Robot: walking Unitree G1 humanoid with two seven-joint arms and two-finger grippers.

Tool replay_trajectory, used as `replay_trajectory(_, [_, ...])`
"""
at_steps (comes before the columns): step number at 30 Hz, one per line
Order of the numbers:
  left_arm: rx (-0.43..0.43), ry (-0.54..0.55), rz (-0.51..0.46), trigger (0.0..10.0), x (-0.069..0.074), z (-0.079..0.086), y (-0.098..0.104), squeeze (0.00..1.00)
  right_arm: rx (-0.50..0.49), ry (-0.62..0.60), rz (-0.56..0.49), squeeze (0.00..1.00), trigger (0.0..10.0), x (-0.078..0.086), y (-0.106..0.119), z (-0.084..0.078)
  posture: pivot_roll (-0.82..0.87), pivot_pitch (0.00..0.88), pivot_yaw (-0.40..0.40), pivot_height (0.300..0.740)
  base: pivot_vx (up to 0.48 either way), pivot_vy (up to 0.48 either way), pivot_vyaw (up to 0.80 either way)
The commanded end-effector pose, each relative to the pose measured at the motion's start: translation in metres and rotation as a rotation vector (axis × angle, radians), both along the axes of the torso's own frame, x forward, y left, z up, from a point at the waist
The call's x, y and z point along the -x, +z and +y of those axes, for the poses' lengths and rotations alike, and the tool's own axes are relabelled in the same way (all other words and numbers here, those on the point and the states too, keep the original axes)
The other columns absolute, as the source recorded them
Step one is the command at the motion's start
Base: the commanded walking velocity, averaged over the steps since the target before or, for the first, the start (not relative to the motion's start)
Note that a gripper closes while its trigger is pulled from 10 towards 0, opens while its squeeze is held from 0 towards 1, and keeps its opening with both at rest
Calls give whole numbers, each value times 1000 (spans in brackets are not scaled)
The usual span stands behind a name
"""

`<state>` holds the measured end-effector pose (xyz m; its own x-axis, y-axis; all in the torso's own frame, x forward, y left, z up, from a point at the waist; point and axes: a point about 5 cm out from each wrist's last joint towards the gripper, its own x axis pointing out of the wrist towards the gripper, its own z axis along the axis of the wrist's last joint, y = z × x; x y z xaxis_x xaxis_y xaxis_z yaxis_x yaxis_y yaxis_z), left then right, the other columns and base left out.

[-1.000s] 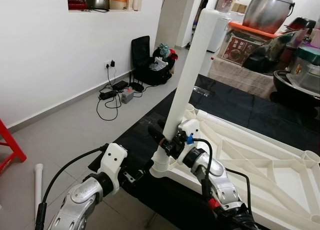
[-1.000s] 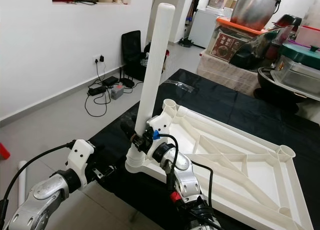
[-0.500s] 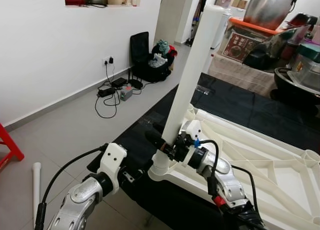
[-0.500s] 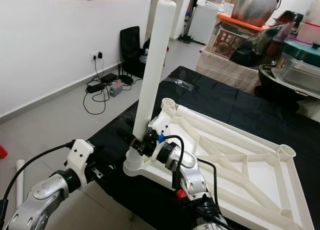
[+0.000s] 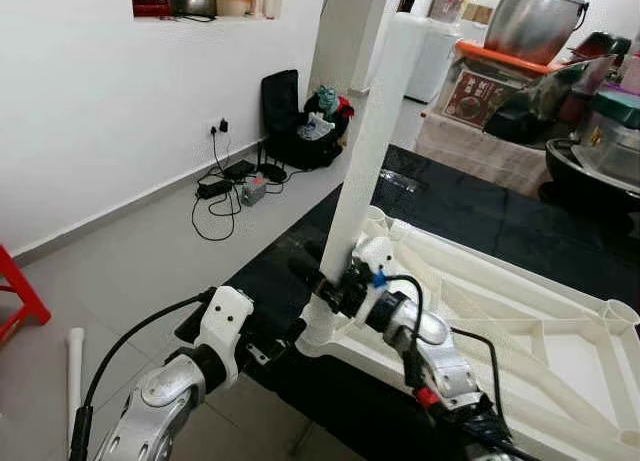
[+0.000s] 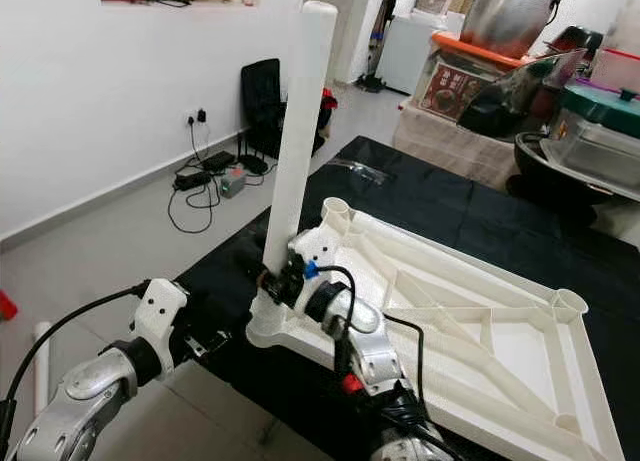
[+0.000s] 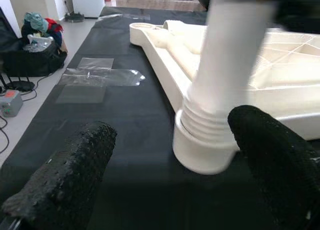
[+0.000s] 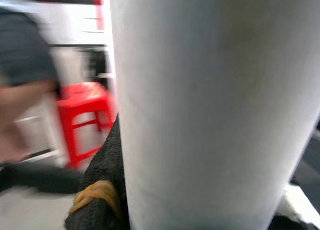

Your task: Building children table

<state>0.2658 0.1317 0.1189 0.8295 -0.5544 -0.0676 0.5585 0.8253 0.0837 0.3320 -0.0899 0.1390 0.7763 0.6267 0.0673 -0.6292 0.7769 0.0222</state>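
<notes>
We clamp our right gripper on the near-upright leg at centre frame, while our left gripper's fingers spread beside its socket.

White table leg looms right up close, a black finger pressed against it; blurred red stool sits behind.
</notes>
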Motion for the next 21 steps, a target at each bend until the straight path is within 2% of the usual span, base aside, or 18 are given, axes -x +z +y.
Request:
replay_trajectory(1, [5,4,12,10000,1,-1,-3,0,158,-161,213,0,0,7,-51,-23,142,0,-184,740,0,0,0])
replay_trajectory(2, [6,4,13,10000,1,-1,-4,0,161,-244,251,0,0,5,-56,-29,141,0,-184,740,0,0,0])
replay_trajectory(3, [6,4,13,10000,1,-1,-4,0,161,-244,251,0,0,5,-56,-29,141,0,-184,740,0,0,0])
replay_trajectory(5, [7,2,14,10000,1,-1,-4,0,145,-413,332,0,0,5,-64,-40,135,0,-177,740,0,0,0])
replay_trajectory(7, [7,2,14,10000,1,-1,-4,0,145,-413,332,0,0,5,-64,-40,135,0,-177,740,0,0,0])
replay_trajectory(8, [7,1,14,10000,0,-1,-4,0,127,-496,360,0,0,6,-68,-46,134,0,-176,740,0,0,0])
replay_trajectory(10, [7,1,14,10000,0,-1,-4,0,127,-496,360,0,0,6,-68,-46,134,0,-176,740,0,0,0])
replay_trajectory(11, [6,2,13,10000,0,-1,-4,0,115,-587,377,0,0,7,-71,-54,135,0,-174,740,0,0,0])
replay_trajectory(12, [6,2,13,10000,0,-1,-4,0,115,-587,377,0,0,7,-71,-54,135,0,-174,740,0,0,0])
replay_trajectory(13, [5,4,12,10000,-1,-1,-3,0,112,-669,389,0,0,8,-74,-60,136,0,-175,740,0,0,0])
replay_trajectory(14, [5,4,12,10000,-1,-1,-3,0,112,-669,389,0,0,8,-74,-60,136,0,-175,740,0,0,0])
replay_trajectory(16, [1,12,9,10000,-2,0,-3,0,105,-826,414,0,0,11,-80,-72,136,0,-174,740,0,0,0])
replay_trajectory(21, [-3,20,5,10000,-2,1,-3,0,96,-880,418,0,0,12,-81,-73,138,0,-173,740,0,0,0])
